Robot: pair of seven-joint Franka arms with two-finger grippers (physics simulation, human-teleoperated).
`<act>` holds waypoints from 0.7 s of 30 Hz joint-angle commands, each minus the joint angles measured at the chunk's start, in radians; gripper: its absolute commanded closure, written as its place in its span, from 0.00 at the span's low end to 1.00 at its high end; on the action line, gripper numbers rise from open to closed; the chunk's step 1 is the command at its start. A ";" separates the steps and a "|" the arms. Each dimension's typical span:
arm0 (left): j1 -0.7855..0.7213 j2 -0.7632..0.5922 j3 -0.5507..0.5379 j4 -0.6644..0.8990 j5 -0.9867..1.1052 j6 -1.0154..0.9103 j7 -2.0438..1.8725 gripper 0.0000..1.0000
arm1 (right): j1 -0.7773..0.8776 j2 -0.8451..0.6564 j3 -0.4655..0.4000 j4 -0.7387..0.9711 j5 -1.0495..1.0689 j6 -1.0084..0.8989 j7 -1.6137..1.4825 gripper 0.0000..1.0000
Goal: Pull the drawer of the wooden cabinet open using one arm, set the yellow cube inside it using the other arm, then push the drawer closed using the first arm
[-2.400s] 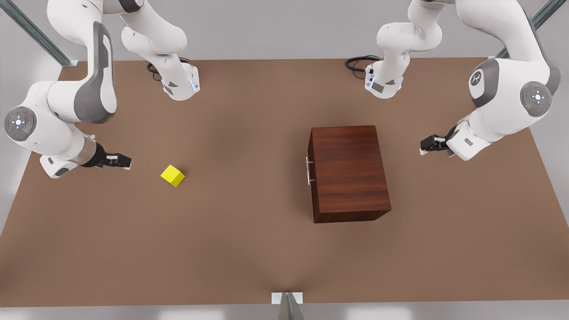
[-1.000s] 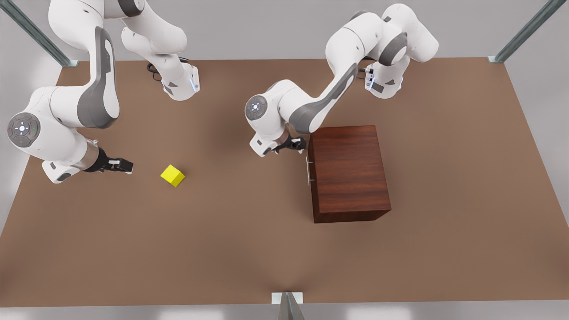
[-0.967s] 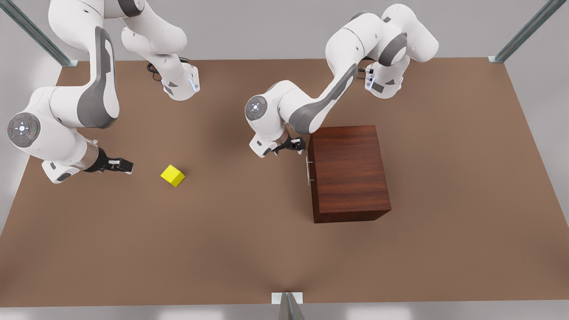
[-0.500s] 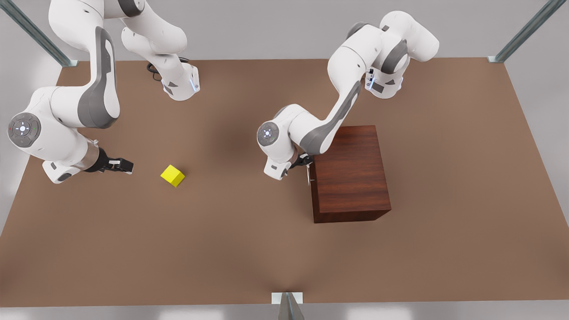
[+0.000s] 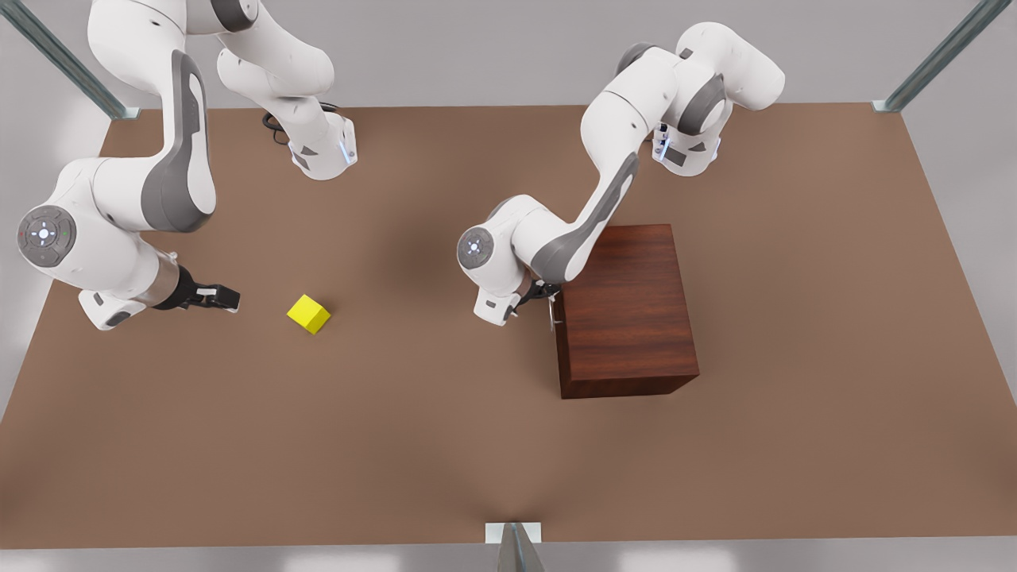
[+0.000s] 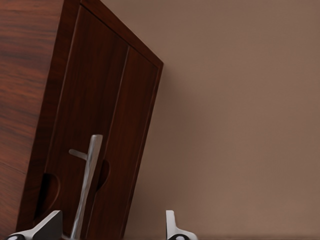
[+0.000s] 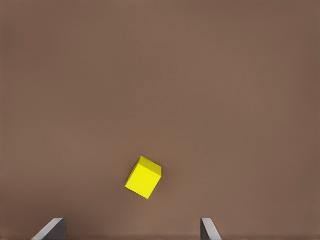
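The left end effector straddles the closed drawer's handle with fingers apart, likely ready to clamp and pull, while the right end effector, also apart, waits beside the cube mid-tabletop.

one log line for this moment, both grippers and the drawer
left gripper: open, fingers straddling handle | drawer: closed | right gripper: open, near yellow cube, apart | cube on table
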State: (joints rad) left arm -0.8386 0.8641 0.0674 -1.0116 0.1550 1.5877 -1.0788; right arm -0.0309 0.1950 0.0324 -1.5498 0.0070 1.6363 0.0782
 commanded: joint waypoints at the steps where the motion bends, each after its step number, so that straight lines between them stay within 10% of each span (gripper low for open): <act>1: -0.004 -0.002 0.000 -0.005 0.006 -0.005 0.060 0.00 | 0.000 -0.002 0.001 0.000 0.001 0.000 0.000 0.00; 21: -0.050 0.064 0.000 0.013 0.049 0.031 -0.012 0.00 | 0.000 0.000 0.001 0.000 0.001 0.000 0.000 0.00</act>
State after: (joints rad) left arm -0.8846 0.9267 0.0702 -1.0020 0.2056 1.6067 -1.0245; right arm -0.0307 0.1959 0.0337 -1.5498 0.0070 1.6369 0.0786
